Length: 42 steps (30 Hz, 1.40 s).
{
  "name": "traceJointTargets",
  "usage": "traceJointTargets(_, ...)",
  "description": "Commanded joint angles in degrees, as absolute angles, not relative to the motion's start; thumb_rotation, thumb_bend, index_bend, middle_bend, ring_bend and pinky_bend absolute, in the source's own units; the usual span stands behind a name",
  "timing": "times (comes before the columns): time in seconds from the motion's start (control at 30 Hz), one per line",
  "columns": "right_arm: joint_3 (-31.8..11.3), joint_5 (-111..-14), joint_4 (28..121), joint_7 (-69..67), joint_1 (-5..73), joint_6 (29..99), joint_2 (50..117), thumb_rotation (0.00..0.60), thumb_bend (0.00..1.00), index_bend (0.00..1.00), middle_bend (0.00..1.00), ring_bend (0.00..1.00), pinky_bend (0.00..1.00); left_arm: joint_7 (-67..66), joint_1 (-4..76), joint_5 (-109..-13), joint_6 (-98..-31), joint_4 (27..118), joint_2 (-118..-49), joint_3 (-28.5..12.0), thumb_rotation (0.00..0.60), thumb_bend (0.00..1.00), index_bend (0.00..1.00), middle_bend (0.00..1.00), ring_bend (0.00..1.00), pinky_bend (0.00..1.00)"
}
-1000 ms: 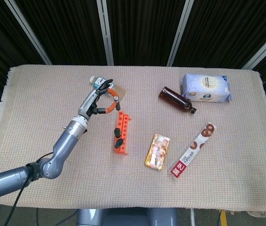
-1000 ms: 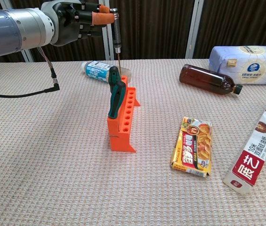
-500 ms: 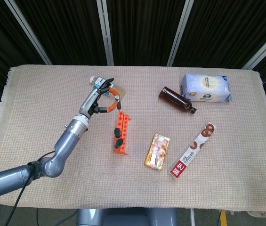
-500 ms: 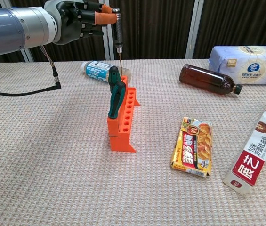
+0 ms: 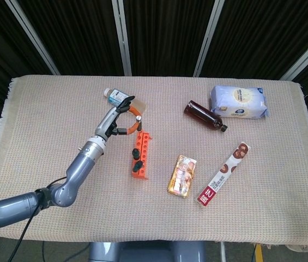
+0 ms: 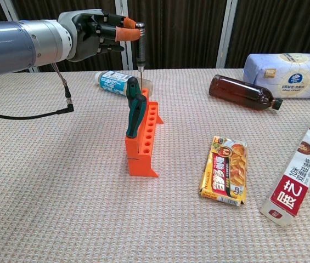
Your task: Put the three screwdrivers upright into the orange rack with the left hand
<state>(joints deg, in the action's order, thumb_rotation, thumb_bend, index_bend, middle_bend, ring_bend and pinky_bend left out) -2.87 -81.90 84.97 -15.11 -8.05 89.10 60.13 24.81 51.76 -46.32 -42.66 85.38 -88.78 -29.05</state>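
Head view: your left hand (image 5: 116,119) pinches a screwdriver (image 5: 137,121) by its handle, held just above the far end of the orange rack (image 5: 140,154), which lies mid-table with dark-handled screwdrivers (image 5: 137,158) seated near its front end; how many, you cannot tell here. The right hand is partly shown at the lower right edge. Chest view: the same left hand (image 6: 97,38) grips the slim screwdriver (image 6: 140,46) upright, shaft pointing down toward the rack's (image 6: 142,143) far holes; green-and-black handles (image 6: 134,109) stand in the near holes. Step in hand, by judgement: inserting this screwdriver. Next, line the tip over a free hole, lower straight, then release.
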Motion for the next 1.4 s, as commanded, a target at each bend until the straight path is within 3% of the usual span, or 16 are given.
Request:
traceJointTargets(0.03, -2.88, -81.88, 84.95, -15.11, -8.06, 89.10, 60.12, 0.600, 0.00, 0.12, 0.01, 0.00, 0.00, 24.90, 51.77, -46.39, -42.54, 85.12, -88.97, -28.94, 0.600, 0.52, 0.61, 0.01, 0.00, 0.00)
traceJointTargets(1.4, -3.05, -81.64, 85.70, -14.17, -7.92, 88.76, 59.83, 0.600, 0.00, 0.12, 0.01, 0.00, 0.00, 26.67, 51.64, -52.27, -39.81, 76.48, -94.70, -26.01, 0.600, 0.52, 0.61, 0.01, 0.00, 0.00)
